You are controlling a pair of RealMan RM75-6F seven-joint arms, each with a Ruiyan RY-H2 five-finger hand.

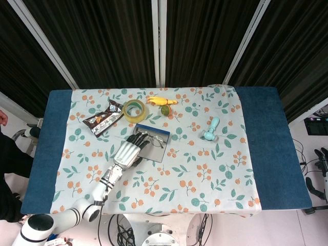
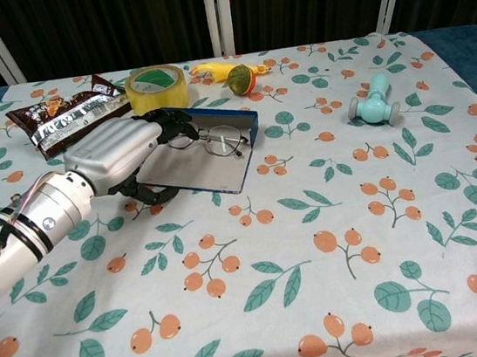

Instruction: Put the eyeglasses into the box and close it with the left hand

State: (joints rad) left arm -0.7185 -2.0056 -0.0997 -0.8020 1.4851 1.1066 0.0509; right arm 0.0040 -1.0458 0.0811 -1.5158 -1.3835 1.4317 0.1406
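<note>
The eyeglasses lie on the grey inner face of the open box, their lenses just past the dark fingertips of the left hand and close under the box's raised blue far wall; in the head view the eyeglasses show as thin wire rims beside the same fingertips. The box is a flat blue-edged case lying open on the flowered tablecloth, and nothing but the glasses and the hand's fingers shows inside it. The left hand reaches in from the near left, palm down, its fingers stretched forward side by side and lying over the left part of the box. The fingertips appear to touch the near temple of the glasses, though whether they pinch the frame or merely rest against it cannot be told. The thumb curls below the box's near left edge. Beyond the fingertips, toward the far side of the cloth, stands a roll of yellow tape, and left of that lies a brown snack packet. Further off past the box's far wall sits a yellow toy with a green and orange ball. Well to the right of the fingers rests a pale teal roller. The right hand shows only at the right edge of the head view.
</note>
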